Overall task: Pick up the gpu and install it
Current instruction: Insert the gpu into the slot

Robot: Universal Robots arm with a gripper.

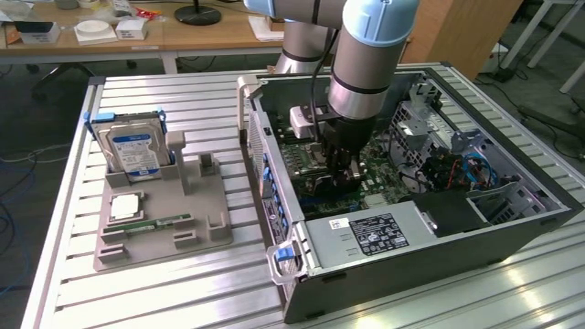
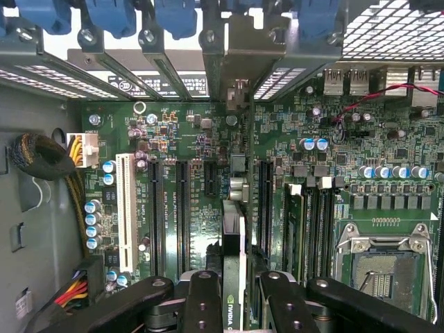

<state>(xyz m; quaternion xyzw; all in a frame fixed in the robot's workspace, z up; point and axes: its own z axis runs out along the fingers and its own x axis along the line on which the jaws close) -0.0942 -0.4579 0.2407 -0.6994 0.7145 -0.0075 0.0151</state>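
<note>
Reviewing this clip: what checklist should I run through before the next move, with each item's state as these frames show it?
1. Grip on the gpu: ok. The gripper is shut on it, with the card edge-on between the fingers.
2. The gpu off the tray: ok. The hard drive stands there.
3. Card parallel to the slots: ok.
4. Card seated in its slot: cannot tell.
5. Bracket met with the rear opening: cannot tell.
6. Red wire clear of the card: ok, it lies well to one side.
</note>
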